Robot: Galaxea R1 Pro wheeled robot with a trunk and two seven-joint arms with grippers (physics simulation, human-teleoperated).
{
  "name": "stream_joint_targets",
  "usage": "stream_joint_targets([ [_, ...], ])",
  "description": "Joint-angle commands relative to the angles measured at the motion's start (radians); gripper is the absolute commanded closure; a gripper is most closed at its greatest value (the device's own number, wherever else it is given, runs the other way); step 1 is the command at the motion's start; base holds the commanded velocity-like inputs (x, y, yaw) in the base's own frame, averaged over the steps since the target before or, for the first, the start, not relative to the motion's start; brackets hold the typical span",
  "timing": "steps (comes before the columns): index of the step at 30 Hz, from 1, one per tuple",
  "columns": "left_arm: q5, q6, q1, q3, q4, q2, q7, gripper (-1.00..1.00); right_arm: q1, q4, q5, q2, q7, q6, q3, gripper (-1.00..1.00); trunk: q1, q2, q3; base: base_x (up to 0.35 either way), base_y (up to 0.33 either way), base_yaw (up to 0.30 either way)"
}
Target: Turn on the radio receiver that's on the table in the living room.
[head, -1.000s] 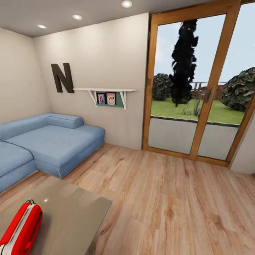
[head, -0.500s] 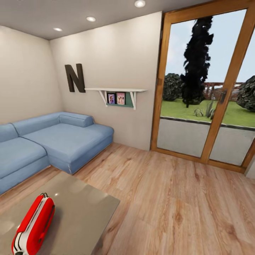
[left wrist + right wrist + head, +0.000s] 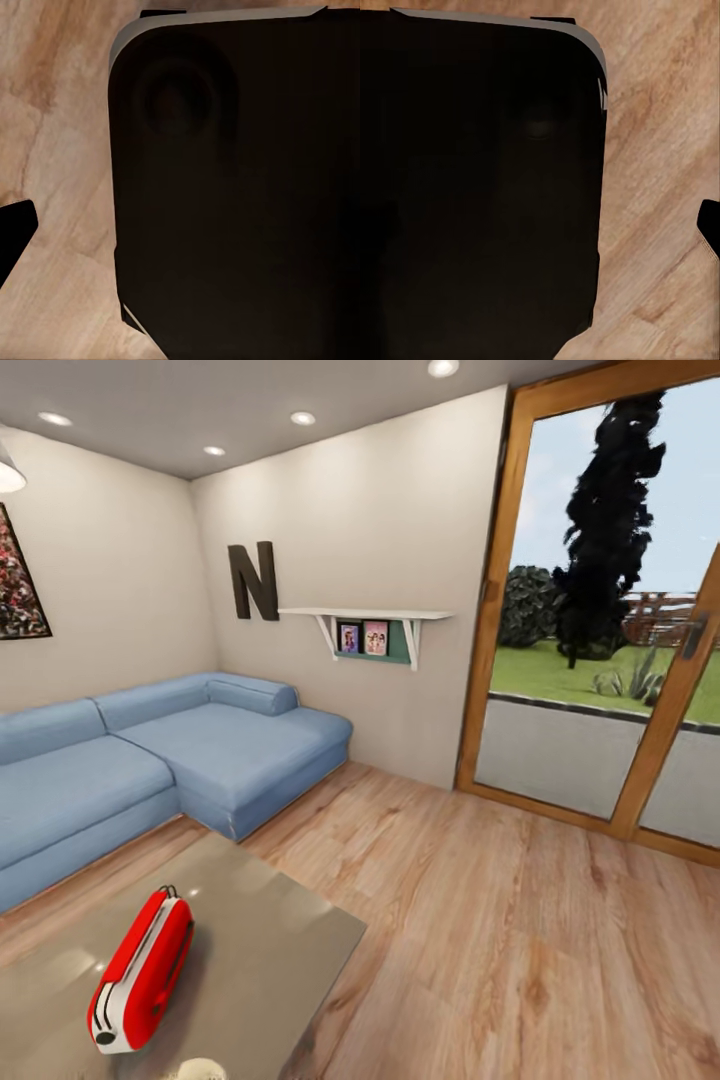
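The red radio receiver (image 3: 145, 985) with white trim lies on its side on the glossy grey table (image 3: 270, 950), low at the left of the head view, its handle strip facing up. Its dial does not show from here. In the left wrist view a dark fingertip (image 3: 15, 232) pokes in over the wood floor (image 3: 60, 112). Another dark fingertip (image 3: 711, 229) shows in the right wrist view. Neither view shows how the jaws stand.
A blue corner sofa (image 3: 150, 760) runs along the walls behind the table. A wall shelf (image 3: 365, 615), a letter N (image 3: 253, 580) and wood-framed glass doors (image 3: 600, 660) stand beyond the plank floor (image 3: 500, 920). Dark robot body panels (image 3: 240, 187) (image 3: 480, 187) cover much of both wrist views.
The camera has swung left, so the whole picture has slid right. The radio and table now show more fully, and a wall picture and lamp edge have come in.
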Motion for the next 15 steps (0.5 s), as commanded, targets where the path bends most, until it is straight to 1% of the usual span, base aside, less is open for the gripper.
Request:
stream_joint_targets([
  [1, 0.0, 0.0, 0.0, 0.0, 0.0, 0.0, 0.0, -1.0, 0.0, 0.0, 0.0, 0.0, 0.0, 0.0, 0.0, -1.0, 0.0, 0.0, 0.0, 0.0, 0.0, 0.268],
  [15, 0.0, 0.0, 0.0, 0.0, 0.0, 0.001, 0.0, -1.0, 0.0, 0.0, 0.0, 0.0, 0.0, 0.0, 0.0, -1.0, 0.0, 0.0, 0.0, 0.0, 0.0, 0.269],
])
